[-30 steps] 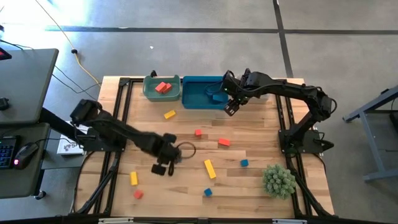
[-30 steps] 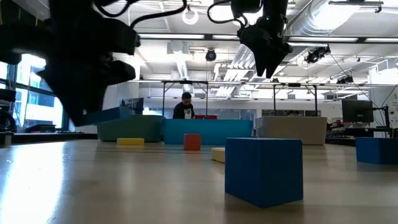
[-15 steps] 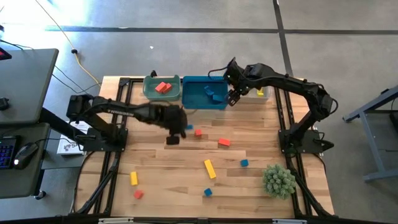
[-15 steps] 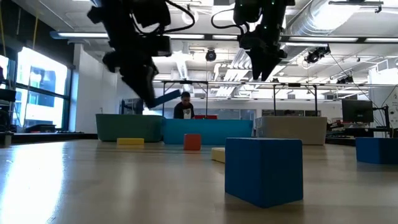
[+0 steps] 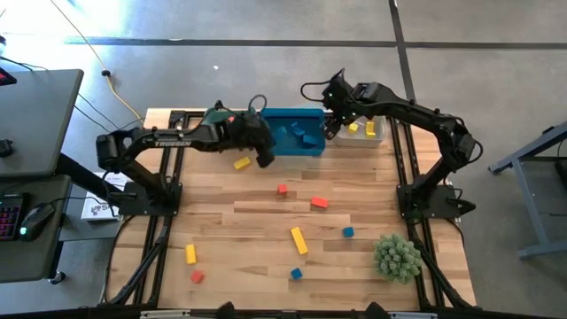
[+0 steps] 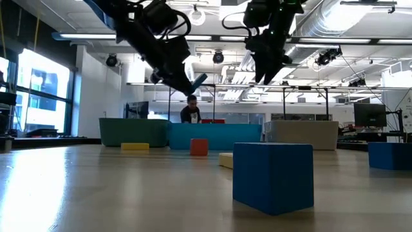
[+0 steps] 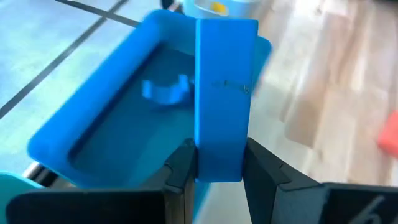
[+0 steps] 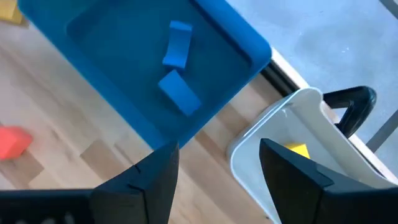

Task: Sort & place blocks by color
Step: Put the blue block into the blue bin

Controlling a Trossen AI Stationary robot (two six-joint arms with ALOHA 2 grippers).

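My left gripper [image 5: 263, 158] is shut on a blue bar block [image 7: 225, 93] and hangs at the near left corner of the blue bin [image 5: 282, 146], above the table. The blue bin [image 7: 93, 130] holds two blue blocks [image 8: 177, 43]. My right gripper [image 5: 332, 128] stands open in the air over the gap between the blue bin and the white bin [image 5: 376, 140], with nothing between its fingers [image 8: 155, 171]. Loose red, yellow and blue blocks lie on the table, among them a yellow one [image 5: 241, 163] near my left gripper. My left gripper pinches the blue bar between its two fingers, on the two long sides near its end [image 7: 217, 168]. The fingers slant down toward the right, and the bar sticks out ahead of them. It is lifted clear of table and bin [image 6: 198, 81].
A green bin [image 5: 213, 120] stands left of the blue one, partly under my left arm. The white bin holds yellow blocks [image 5: 353, 128]. Red blocks [image 5: 319, 203], a yellow bar [image 5: 299, 240] and blue cubes [image 5: 348, 232] dot the middle. A spiky green plant ball [image 5: 396, 257] sits near right.
My left gripper has swung from the table's near left part toward the far edge, rising and rolling, and has carried the blue bar to the blue bin. My right gripper has drifted from the blue bin's near right corner toward the far edge, staying open.
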